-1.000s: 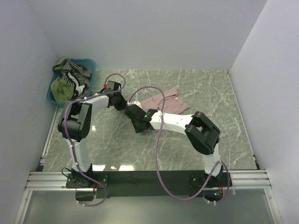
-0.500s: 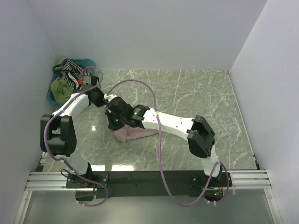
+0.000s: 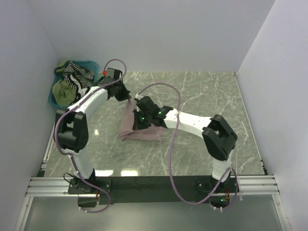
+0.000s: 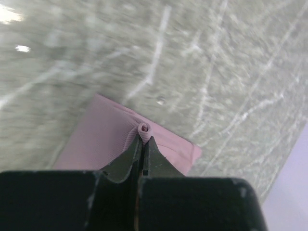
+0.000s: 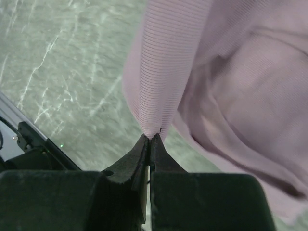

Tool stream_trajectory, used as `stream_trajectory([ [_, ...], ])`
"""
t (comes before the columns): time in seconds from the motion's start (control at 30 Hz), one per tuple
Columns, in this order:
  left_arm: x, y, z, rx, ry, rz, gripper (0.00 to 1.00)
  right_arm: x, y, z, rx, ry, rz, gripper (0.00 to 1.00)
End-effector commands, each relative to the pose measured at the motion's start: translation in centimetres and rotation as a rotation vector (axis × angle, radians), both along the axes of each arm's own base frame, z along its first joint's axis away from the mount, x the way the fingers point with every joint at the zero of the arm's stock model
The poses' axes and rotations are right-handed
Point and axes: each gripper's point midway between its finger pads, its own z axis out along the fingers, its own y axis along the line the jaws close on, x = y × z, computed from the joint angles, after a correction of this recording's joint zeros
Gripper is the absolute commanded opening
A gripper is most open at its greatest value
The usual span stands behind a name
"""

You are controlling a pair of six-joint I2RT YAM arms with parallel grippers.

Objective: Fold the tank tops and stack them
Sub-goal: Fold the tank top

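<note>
Both arms have swung since half a second ago, drawing the pink tank top (image 3: 140,133) up off the worktop (image 3: 207,91) at one end, near the middle. Its lower part lies on the marble. The left tool (image 4: 143,140) pinches a rolled edge; the right tool (image 5: 150,139) pinches another fold.

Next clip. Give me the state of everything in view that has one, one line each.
pink tank top: unfolded, pinched by both grippers, one end raised, the rest bunched on the table.
left gripper: shut on the pink tank top.
right gripper: shut on the pink tank top.
striped tank top: crumpled in the basket.
olive tank top: crumpled in the basket.
teal basket: upright, holding two tops.
</note>
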Motion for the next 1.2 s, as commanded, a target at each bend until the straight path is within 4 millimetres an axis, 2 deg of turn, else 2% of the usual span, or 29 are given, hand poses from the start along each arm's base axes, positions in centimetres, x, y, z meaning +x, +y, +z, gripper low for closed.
stream_trajectory([
  [0.0, 2.2, -2.6, 3.9, -0.068, -0.105, -0.011, 0.01, 0.0, -0.1, 6.2, 0.182, -0.063, -0.019, 0.0],
  [0.03, 2.2, -3.6, 3.8, -0.081, -0.101, -0.025, 0.01, -0.1, -0.6, 5.6, 0.179, -0.059, -0.026, 0.0],
  [0.1, 2.6, -4.8, 4.7, -0.096, -0.121, -0.042, 0.01, 0.1, -1.4, 6.1, 0.195, -0.067, -0.053, 0.0],
  [0.13, 2.5, -5.8, 4.4, -0.096, -0.112, -0.058, 0.01, 0.0, -2.1, 5.5, 0.19, -0.062, -0.065, 0.0],
  [0.2, 2.7, -7.1, 4.8, -0.099, -0.116, -0.079, 0.01, 0.1, -3.0, 6.3, 0.215, -0.071, -0.096, 0.0],
  [0.23, 2.5, -8.2, 4.2, -0.1, -0.104, -0.095, 0.01, -0.1, -3.5, 5.5, 0.21, -0.063, -0.106, 0.0],
  [0.27, 2.4, -8.8, 4.2, -0.105, -0.101, -0.106, 0.01, -0.1, -4.0, 6.2, 0.227, -0.069, -0.121, 0.0],
  [0.3, 2.4, -9.3, 4.4, -0.11, -0.105, -0.113, 0.01, -0.1, -4.6, 5.5, 0.22, -0.064, -0.134, 0.0],
  [0.37, 2.3, -10.5, 4.1, -0.119, -0.101, -0.129, 0.01, -0.3, -5.3, 5.9, 0.237, -0.067, -0.155, 0.0],
  [0.4, 2.2, -10.9, 4.1, -0.123, -0.1, -0.133, 0.01, -0.6, -6.0, 5.1, 0.226, -0.056, -0.166, 0.0],
  [0.47, 2.0, -12.2, 4.1, -0.132, -0.104, -0.158, 0.01, -0.7, -6.7, 5.6, 0.247, -0.066, -0.19, 0.0],
  [0.5, 1.9, -12.6, 4.0, -0.135, -0.102, -0.165, 0.01, -1.0, -7.4, 4.7, 0.234, -0.055, -0.204, 0.0],
  [0.57, 1.6, -13.9, 3.8, -0.137, -0.099, -0.192, 0.01, -1.2, -8.1, 5.1, 0.253, -0.064, -0.236, 0.0],
  [0.6, 1.2, -14.7, 3.3, -0.139, -0.09, -0.212, 0.01, -1.5, -8.7, 4.2, 0.245, -0.055, -0.248, 0.0],
  [0.67, 0.9, -15.7, 3.2, -0.146, -0.091, -0.233, 0.01, -1.8, -9.6, 4.1, 0.25, -0.053, -0.284, 0.0],
  [0.7, 0.7, -16.2, 3.0, -0.15, -0.087, -0.245, 0.01, -2.3, -10.4, 2.8, 0.23, -0.034, -0.3, 0.0],
  [0.77, 0.1, -17.5, 2.4, -0.149, -0.078, -0.27, 0.01, -2.3, -11.0, 3.1, 0.259, -0.043, -0.343, 0.0],
  [0.8, -0.1, -18.0, 2.2, -0.149, -0.074, -0.28, 0.01, -2.7, -11.7, 2.0, 0.244, -0.03, -0.356, 0.0],
  [0.83, -0.6, -18.8, 1.6, -0.148, -0.062, -0.296, 0.01, -2.8, -11.9, 2.3, 0.259, -0.036, -0.367, 0.0],
  [1.0, -1.7, -20.9, 0.3, -0.152, -0.045, -0.333, 0.01, -4.0, -13.7, -0.3, 0.243, 0.005, -0.427, 0.0],
  [1.17, -2.5, -22.9, -1.2, -0.15, -0.025, -0.365, 0.01, -4.3, -14.9, -1.1, 0.24, 0.004, -0.479, 0.0],
])
